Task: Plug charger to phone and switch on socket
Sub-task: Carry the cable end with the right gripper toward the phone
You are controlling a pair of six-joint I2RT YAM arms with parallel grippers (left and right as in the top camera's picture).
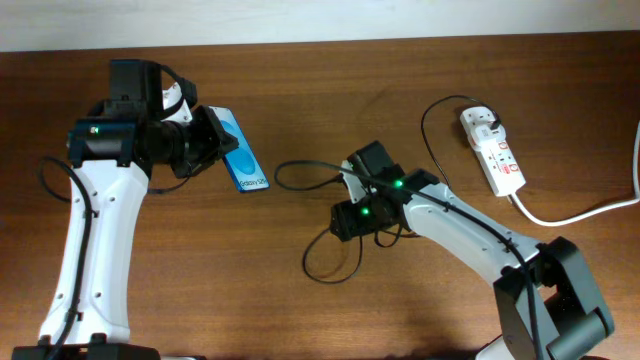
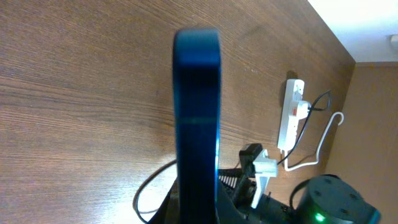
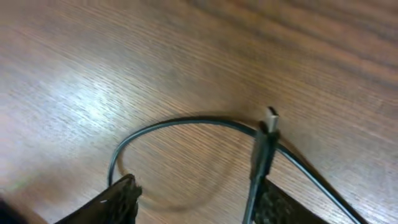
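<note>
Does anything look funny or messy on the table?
Nothing is spilled or broken. The phone looks odd: it is held up in the air in the left end effector instead of lying flat. The black charger cable sprawls in loose loops.

Phone (image 2: 196, 118), apparently blurred, edge-on

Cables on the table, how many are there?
2. The thin black charger cable loops over the table, under the right arm, to the socket. The thick white cord runs from the socket off the right edge. Parts lie hidden beneath the arm.
</note>
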